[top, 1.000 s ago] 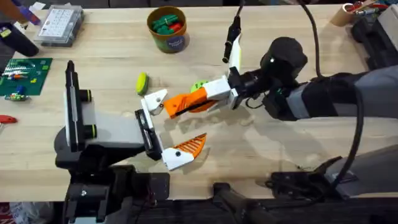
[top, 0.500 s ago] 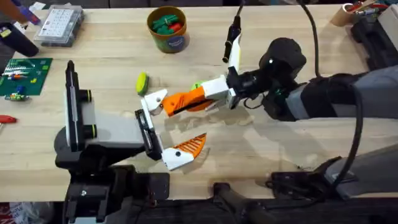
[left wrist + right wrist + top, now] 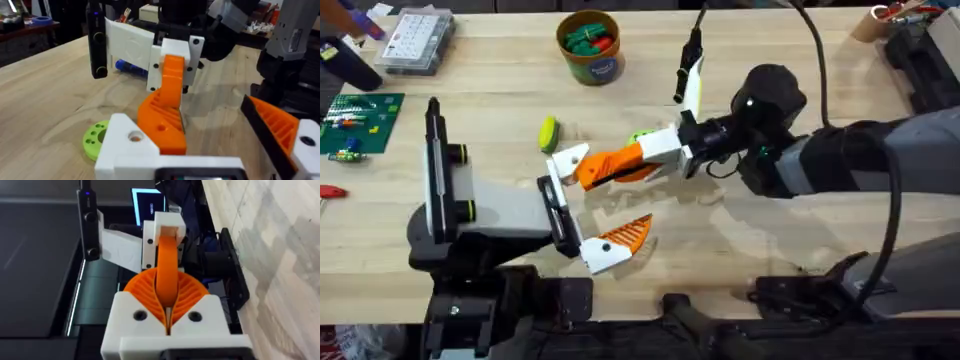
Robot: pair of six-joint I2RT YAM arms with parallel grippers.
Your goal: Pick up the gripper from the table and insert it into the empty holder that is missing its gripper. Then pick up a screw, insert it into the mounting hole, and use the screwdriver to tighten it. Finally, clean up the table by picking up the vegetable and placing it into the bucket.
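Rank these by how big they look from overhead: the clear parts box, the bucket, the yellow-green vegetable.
1. The clear parts box.
2. The bucket, somewhat smaller.
3. The vegetable, clearly smallest.
All three sit on the table at a similar distance, so the order seems safe.

No lettering can be read anywhere; the bucket [image 3: 589, 46] carries a label on its side, too small to make out; nothing else bears legible marks.

gripper [image 3: 610, 165] between holder [image 3: 566, 160] and right arm's fingers [image 3: 655, 150], bucket [image 3: 590, 45] behind
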